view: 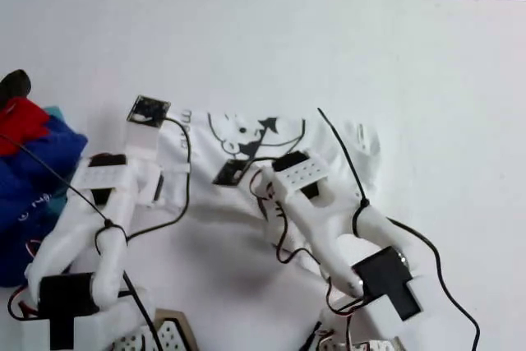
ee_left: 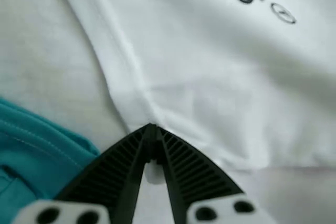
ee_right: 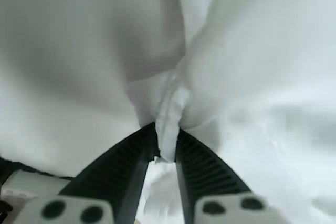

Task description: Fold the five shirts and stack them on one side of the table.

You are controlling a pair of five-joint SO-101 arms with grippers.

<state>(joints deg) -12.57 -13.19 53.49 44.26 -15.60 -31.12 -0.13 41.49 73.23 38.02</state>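
Pinching the hemmed edge of the white shirt [ee_left: 220,77], the left gripper [ee_left: 151,132] is closed on the cloth, and its black ribbed fingers [ee_left: 113,174] meet at the tips right on the hem. Just beside this gripper lies a teal cloth [ee_left: 31,145], apart from the shirt's edge, with a strip of the white worktop [ee_left: 47,51] between them. The right gripper [ee_right: 167,135] is closed too, and it holds a bunched fold of the same white shirt, which stands up between its fingers in soft wrinkles. From the high view, the white shirt lies in the middle of the worktop, in front of both arms, with a black drawing [view: 246,133] facing up and its side under the right arm crumpled. Thin black cables [view: 345,154] from the arms cross over it. At the left edge of the worktop sits a pile of coloured clothes [view: 33,178], blue with red on top and some teal behind, near the left arm and apart from the white shirt.
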